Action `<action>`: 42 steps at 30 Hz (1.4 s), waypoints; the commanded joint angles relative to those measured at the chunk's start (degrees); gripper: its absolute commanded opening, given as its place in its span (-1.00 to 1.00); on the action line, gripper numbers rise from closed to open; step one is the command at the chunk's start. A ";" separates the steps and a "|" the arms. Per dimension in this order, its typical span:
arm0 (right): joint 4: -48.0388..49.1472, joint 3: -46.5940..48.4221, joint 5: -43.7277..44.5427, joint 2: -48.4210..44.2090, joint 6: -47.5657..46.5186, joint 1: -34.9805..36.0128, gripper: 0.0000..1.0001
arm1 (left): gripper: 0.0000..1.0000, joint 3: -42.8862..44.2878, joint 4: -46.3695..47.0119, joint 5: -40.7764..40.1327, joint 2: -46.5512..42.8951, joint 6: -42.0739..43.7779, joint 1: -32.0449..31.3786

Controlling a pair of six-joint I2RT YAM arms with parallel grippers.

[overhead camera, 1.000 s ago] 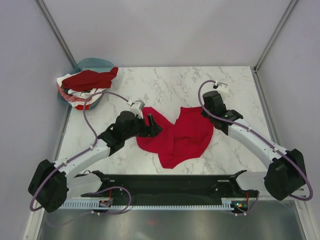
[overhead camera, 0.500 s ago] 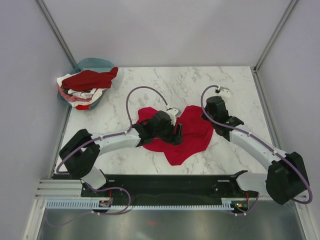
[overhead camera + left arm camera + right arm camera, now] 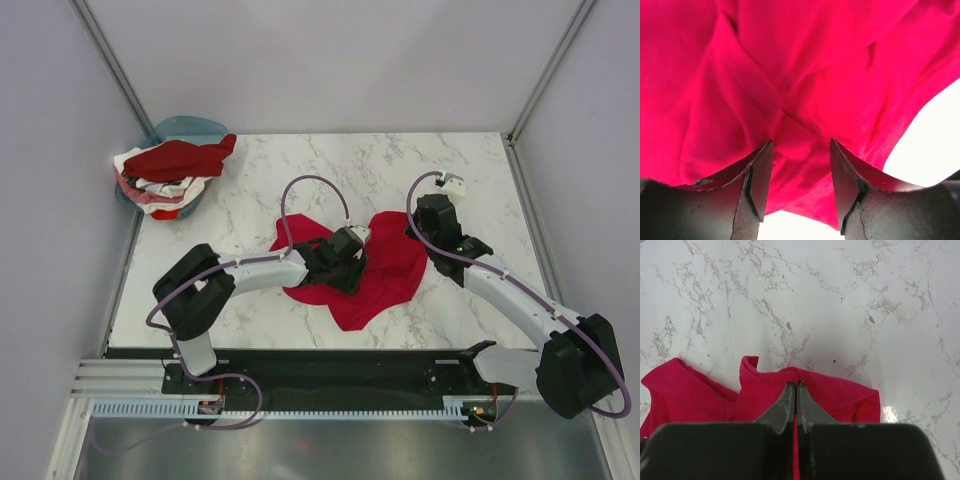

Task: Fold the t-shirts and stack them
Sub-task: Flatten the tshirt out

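Observation:
A bright crimson t-shirt (image 3: pixel 380 275) lies crumpled in the middle of the marble table. My left gripper (image 3: pixel 352 262) sits on top of it near its centre, jaws open with cloth spread beneath and between them (image 3: pixel 800 165). My right gripper (image 3: pixel 418 228) is at the shirt's far right edge, shut on a pinched fold of the crimson cloth (image 3: pixel 796 385). Other t-shirts, dark red (image 3: pixel 180 157), white and coral pink, are piled at the back left.
The shirt pile sits in a teal plastic basin (image 3: pixel 190 127) at the back left corner. Grey walls stand on both sides and behind. A black rail (image 3: pixel 330 365) runs along the table's near edge.
My left arm shifted a little right and down onto the shirt's middle. The shirt's left part still lies spread out. My right gripper stayed at the right edge.

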 commanded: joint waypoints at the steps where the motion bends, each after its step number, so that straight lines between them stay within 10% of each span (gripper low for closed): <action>1: 1.73 0.08 1.06 0.13 0.48 0.13 -1.00 | 0.12 2.49 -2.96 -0.45 0.04 0.06 -1.05; 11: 1.73 -0.01 1.14 0.57 0.57 0.13 -1.00 | 0.27 3.45 -4.98 -1.32 -0.66 0.76 -3.59; 21: 1.55 -0.10 1.32 0.57 0.57 0.04 -1.00 | -0.22 5.39 -7.10 -2.46 1.09 1.46 -4.04; 32: 1.55 -0.27 1.58 0.22 0.48 0.04 -1.00 | 0.06 7.41 -8.33 -1.50 4.26 1.90 -4.12; 42: 1.55 -0.45 2.20 0.04 0.57 0.04 -1.00 | -0.96 5.92 -8.68 -6.15 -0.73 1.90 -4.12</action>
